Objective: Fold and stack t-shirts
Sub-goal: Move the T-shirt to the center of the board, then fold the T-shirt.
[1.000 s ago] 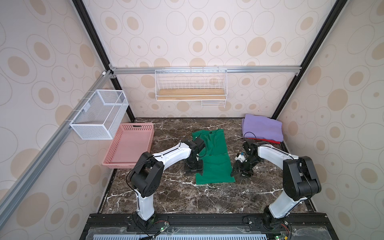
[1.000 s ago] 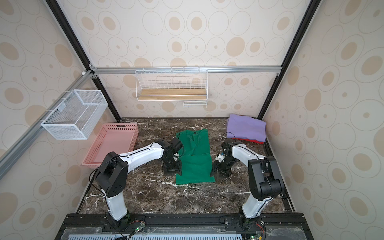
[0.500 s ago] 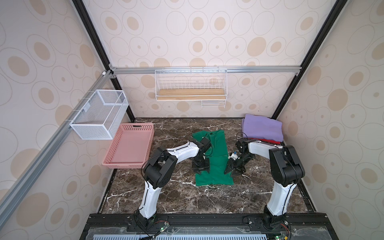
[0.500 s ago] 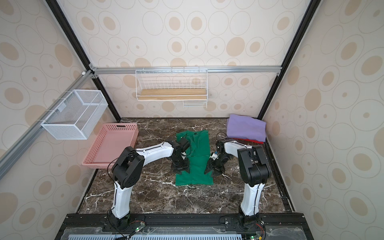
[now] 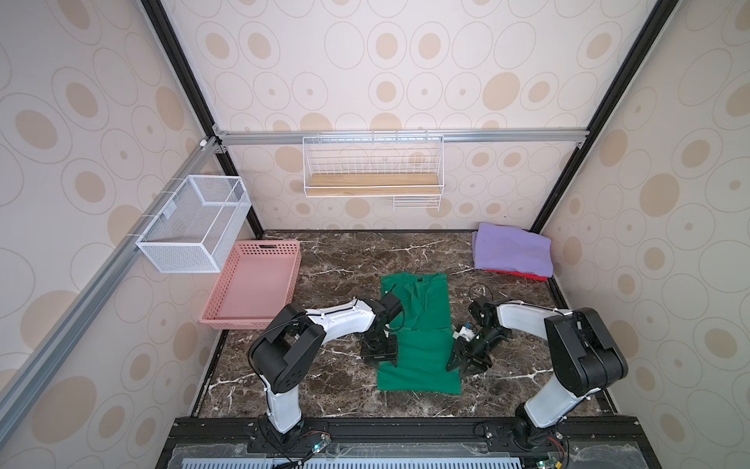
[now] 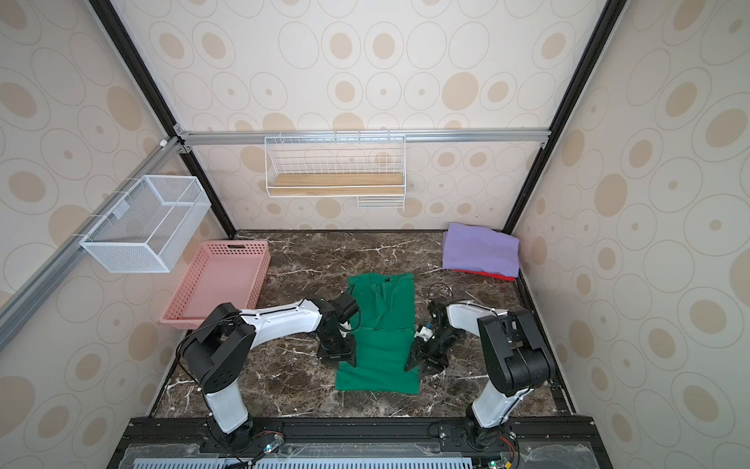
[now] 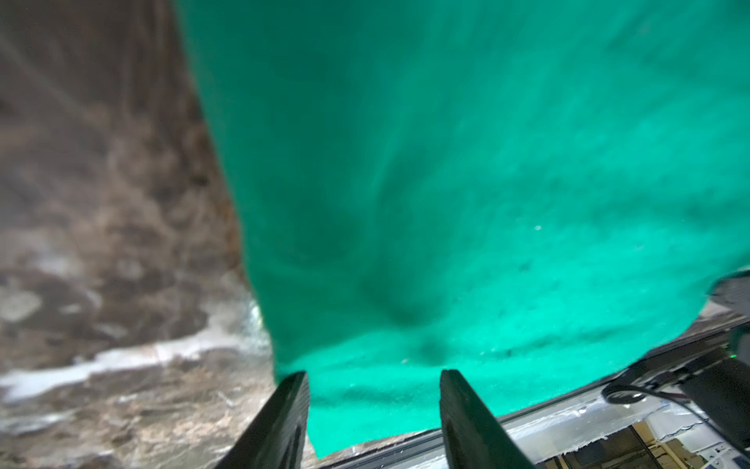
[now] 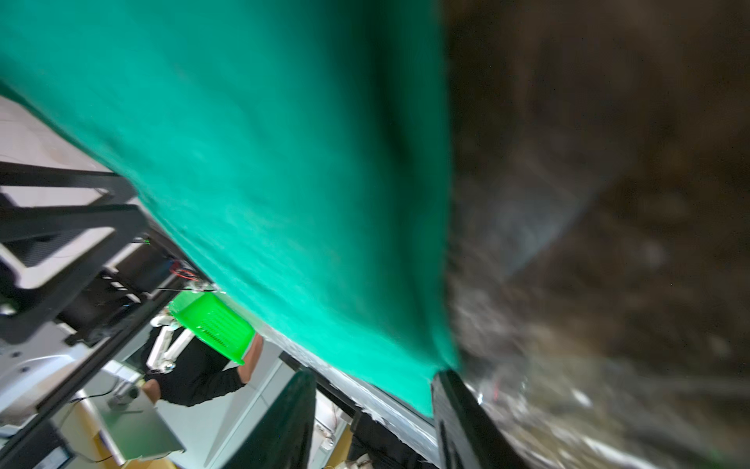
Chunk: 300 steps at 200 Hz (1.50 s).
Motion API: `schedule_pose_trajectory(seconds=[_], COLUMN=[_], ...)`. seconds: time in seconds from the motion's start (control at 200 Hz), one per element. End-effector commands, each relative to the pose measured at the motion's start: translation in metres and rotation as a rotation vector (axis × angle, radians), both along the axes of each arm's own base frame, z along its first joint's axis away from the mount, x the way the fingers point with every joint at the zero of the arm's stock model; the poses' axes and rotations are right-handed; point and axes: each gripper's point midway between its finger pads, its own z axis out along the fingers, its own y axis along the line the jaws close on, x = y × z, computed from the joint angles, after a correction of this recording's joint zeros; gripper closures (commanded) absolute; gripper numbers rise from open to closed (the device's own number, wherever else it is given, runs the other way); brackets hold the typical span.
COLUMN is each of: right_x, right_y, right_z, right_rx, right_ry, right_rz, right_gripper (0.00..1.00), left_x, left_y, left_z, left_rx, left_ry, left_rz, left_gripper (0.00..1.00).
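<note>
Green t-shirt (image 5: 418,357) lies in a long strip mid-tabletop (image 5: 345,260), left gripper (image 7: 373,373) and right gripper (image 8: 374,372) low at its opposite long edges, jaws parted, gripping nothing, likely poised to lift the hem end over; lavender t-shirt (image 5: 511,251) sits on the red t-shirt (image 5: 515,275), far-right corner.

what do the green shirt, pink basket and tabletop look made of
Green shirt: soft matte fabric, likely cotton; it lies limp and creased. Pink basket: moulded plastic, dull finish, rigid perforated walls. Tabletop: dark brown marble or a marble-look surface, white veins, slight sheen.
</note>
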Motion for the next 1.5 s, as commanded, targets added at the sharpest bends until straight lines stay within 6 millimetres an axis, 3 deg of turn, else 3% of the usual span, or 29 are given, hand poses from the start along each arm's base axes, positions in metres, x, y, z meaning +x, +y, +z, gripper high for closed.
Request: schedule_pose_trajectory(seconds=[0.0,0.115,0.205,0.451,0.911,1.217,1.497], right_x=[-0.013,-0.018,-0.026,-0.042,-0.056,-0.050,-0.050], right_y=[-0.019,-0.025,-0.028,-0.022,0.003,0.016,0.010], right_z=[0.014,0.038,0.043,0.023,-0.018,-0.042,-0.049], right_rx=[-0.077,-0.090,-0.093,-0.068,-0.069,-0.083,-0.123], right_ry=[-0.032,-0.091,-0.094,-0.021,0.008,0.012,0.006], right_rz=[0.032,0.017,0.009,-0.041,-0.111,-0.117,-0.105], right_gripper=[0.46,0.45,0.45,0.45,0.45,0.47,0.47], left_x=[-0.009,0.004,0.000,-0.029,-0.050,-0.054,-0.054], left_y=[0.012,0.012,0.015,0.043,0.059,0.066,0.074], left_z=[0.018,0.059,0.073,0.060,0.052,0.057,0.069], left_rx=[0.051,0.035,0.026,0.076,0.090,0.109,0.138], left_ry=[0.004,-0.095,-0.100,-0.049,-0.002,0.004,-0.007], left_rz=[0.016,-0.009,-0.014,-0.042,-0.073,-0.121,-0.181], left_gripper=[0.45,0.44,0.44,0.44,0.44,0.44,0.44])
